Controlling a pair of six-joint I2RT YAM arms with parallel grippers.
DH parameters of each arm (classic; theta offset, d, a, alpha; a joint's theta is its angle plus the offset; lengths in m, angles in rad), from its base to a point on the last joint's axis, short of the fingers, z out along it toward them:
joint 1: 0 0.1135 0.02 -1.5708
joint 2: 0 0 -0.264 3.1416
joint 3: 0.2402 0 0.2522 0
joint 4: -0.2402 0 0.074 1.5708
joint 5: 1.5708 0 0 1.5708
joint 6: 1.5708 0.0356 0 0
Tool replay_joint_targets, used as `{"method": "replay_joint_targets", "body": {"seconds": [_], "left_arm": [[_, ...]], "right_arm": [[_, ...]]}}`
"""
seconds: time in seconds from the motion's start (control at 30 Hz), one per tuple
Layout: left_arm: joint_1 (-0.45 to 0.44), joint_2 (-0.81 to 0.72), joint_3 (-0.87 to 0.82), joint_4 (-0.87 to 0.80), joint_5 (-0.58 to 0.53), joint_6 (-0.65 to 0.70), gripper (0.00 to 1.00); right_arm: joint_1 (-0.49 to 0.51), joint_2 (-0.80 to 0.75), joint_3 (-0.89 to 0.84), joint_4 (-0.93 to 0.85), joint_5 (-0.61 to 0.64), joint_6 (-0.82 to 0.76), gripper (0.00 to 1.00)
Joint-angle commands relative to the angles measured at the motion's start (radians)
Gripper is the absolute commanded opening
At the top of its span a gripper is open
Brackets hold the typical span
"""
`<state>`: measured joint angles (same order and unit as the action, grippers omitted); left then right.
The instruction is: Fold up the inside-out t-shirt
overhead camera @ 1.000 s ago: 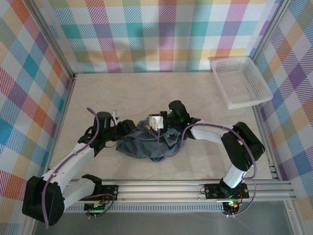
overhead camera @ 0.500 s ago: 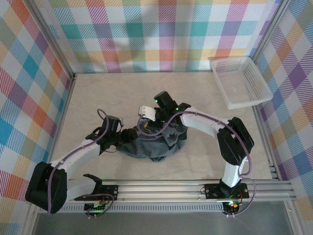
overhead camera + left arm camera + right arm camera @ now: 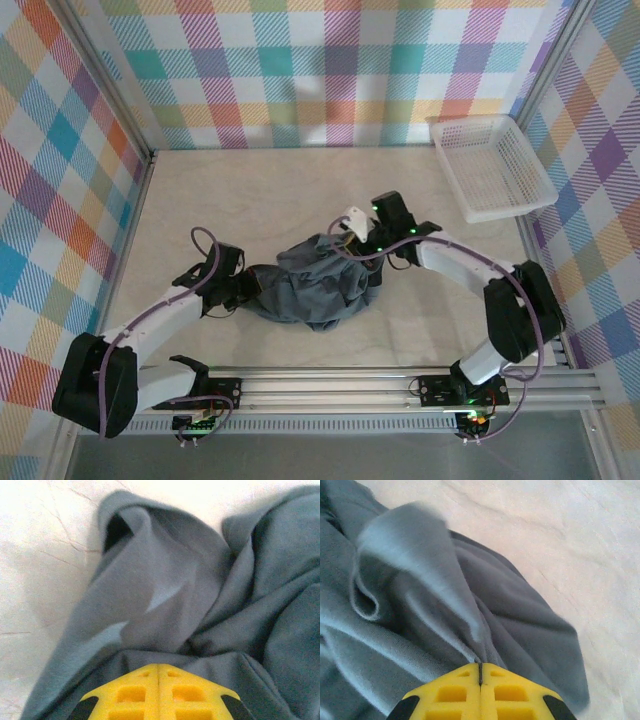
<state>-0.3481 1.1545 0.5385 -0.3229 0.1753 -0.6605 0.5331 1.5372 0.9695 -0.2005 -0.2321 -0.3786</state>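
Note:
The inside-out t-shirt lies crumpled in a dark slate-grey heap at the middle of the table. My left gripper is at its left edge. In the left wrist view the yellow fingers are pressed together, and a band of the t-shirt runs right across the left gripper. My right gripper is at the heap's upper right. Its fingers are shut on a raised fold of the t-shirt, which runs into the seam at the right gripper.
A white mesh basket sits tilted in the far right corner. Plaid walls enclose the pale marbled table on three sides. An aluminium rail with both arm bases runs along the near edge.
Both grippers have shut. The right gripper has swung right, from over the heap's top to its upper right edge. The shirt now spreads wider between the grippers.

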Motion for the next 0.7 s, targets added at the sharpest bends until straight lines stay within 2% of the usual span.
{"method": "replay_joint_targets", "body": {"seconds": [0.0,0.03,0.1,0.17,0.33,0.4,0.5,0.67], "left_arm": [[0.005,0.012,-0.037,0.104,0.1,0.029,0.0],[0.001,0.018,-0.044,0.134,0.129,0.029,0.0],[-0.011,0.015,-0.041,0.158,0.14,0.03,0.1],[-0.017,-0.005,-0.034,0.146,0.119,0.038,0.17],[-0.023,-0.1,-0.032,0.138,0.105,0.062,0.19],[-0.031,-0.127,-0.032,0.165,0.125,0.069,0.2],[-0.046,-0.138,-0.016,0.158,0.119,0.077,0.21],[-0.061,-0.145,-0.018,0.131,0.11,0.08,0.24]], "right_arm": [[0.013,-0.024,-0.087,0.08,-0.089,0.133,0.06],[0.013,-0.033,-0.106,0.098,-0.114,0.146,0.12],[0.013,-0.062,-0.126,0.123,-0.131,0.168,0.19],[0.014,-0.102,-0.113,0.114,-0.141,0.163,0.31],[0.014,-0.124,0.023,0.032,-0.175,0.176,0.35],[0.012,-0.049,0.152,-0.068,-0.229,0.228,0.36],[-0.009,0.076,0.308,-0.184,-0.231,0.341,0.36],[-0.005,0.201,0.423,-0.306,-0.246,0.334,0.33]]}}
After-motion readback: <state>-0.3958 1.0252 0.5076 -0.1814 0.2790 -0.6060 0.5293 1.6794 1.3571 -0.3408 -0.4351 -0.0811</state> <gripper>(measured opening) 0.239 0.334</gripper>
